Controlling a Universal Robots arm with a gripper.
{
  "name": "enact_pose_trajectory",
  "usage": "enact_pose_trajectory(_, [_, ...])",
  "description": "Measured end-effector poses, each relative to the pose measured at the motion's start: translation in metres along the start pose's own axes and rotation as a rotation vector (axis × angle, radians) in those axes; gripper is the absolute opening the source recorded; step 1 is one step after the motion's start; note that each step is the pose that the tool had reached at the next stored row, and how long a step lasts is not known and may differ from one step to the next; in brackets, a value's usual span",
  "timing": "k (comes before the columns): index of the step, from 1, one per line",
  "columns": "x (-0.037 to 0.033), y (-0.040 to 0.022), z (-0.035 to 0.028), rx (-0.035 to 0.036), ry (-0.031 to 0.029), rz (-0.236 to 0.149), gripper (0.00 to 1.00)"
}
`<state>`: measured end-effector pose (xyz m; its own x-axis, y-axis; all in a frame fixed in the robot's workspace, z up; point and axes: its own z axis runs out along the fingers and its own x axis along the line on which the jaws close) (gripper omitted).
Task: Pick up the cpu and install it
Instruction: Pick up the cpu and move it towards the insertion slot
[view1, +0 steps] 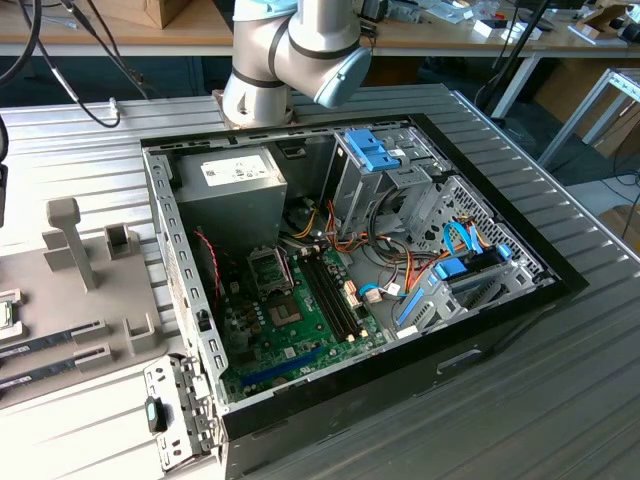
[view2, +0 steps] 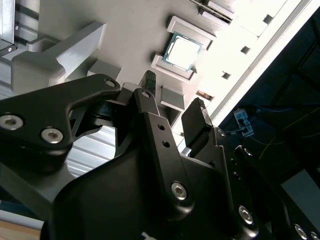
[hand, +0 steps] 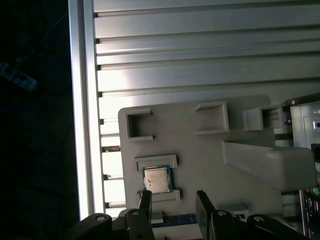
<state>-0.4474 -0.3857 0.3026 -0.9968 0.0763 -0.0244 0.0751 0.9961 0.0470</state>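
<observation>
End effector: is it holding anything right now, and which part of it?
Nothing is held. The end effector is open and empty. The cpu lies in its grey holder, beyond the fingertips and not touched.

cpu (hand: 156, 180) clear above, raised lips (hand: 156, 162) flanking it

Exterior view looked down from afar on computer case (view1: 470, 335); both wrist views, close behind end effector (view2: 173, 90) (hand: 173, 194), shared cpu (view2: 183, 51) (hand: 156, 180).
</observation>
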Motion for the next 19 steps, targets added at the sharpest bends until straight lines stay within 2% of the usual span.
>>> enact_pose_trajectory(19, [0.0024, -0.0004, 0.0047, 0.0001, 0.0001, 0.0, 0.48])
